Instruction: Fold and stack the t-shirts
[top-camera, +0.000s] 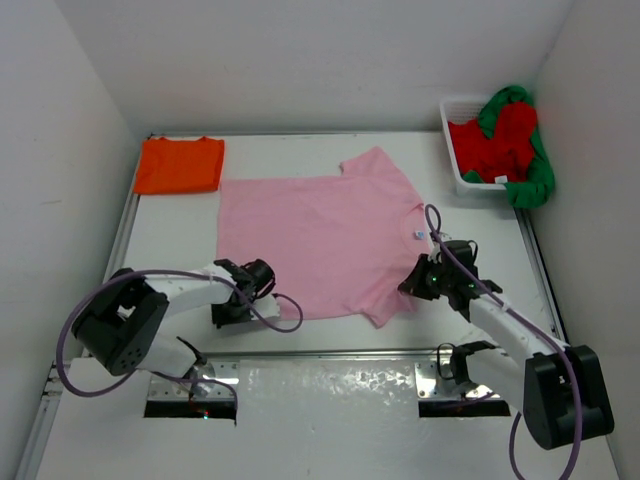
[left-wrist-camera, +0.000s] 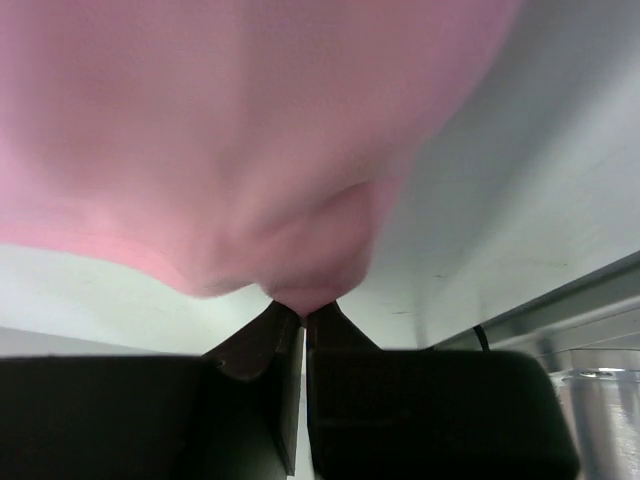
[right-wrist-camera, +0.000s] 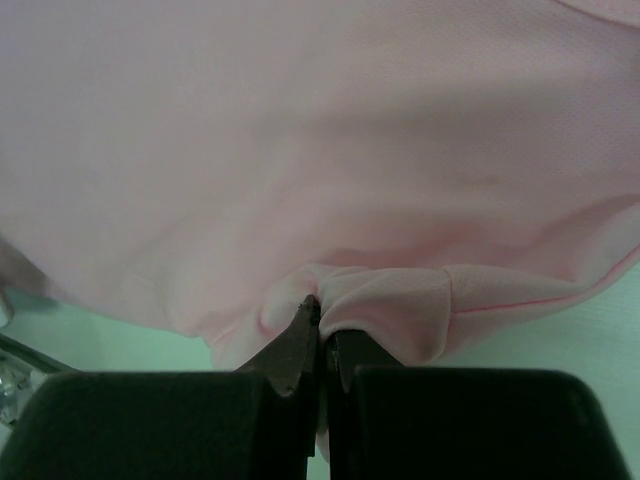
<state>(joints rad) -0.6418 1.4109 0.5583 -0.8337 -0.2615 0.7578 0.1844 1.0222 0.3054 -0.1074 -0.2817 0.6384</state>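
The pink t-shirt (top-camera: 315, 235) lies spread flat in the middle of the table. My left gripper (top-camera: 232, 300) is shut on its near left hem corner, and the pink cloth (left-wrist-camera: 250, 150) bunches at the jaw tips (left-wrist-camera: 302, 312). My right gripper (top-camera: 418, 280) is shut on the near right edge by the sleeve, with pink cloth (right-wrist-camera: 330, 150) pinched between the tips (right-wrist-camera: 322, 315). The orange t-shirt (top-camera: 180, 164) lies folded at the far left. The red t-shirt (top-camera: 490, 145) and the green t-shirt (top-camera: 535, 175) lie heaped in the white basket (top-camera: 452, 150).
The white mesh basket stands at the far right against the wall. White walls close in the table on the left, back and right. A metal rail (left-wrist-camera: 590, 330) runs along the table's near edge.
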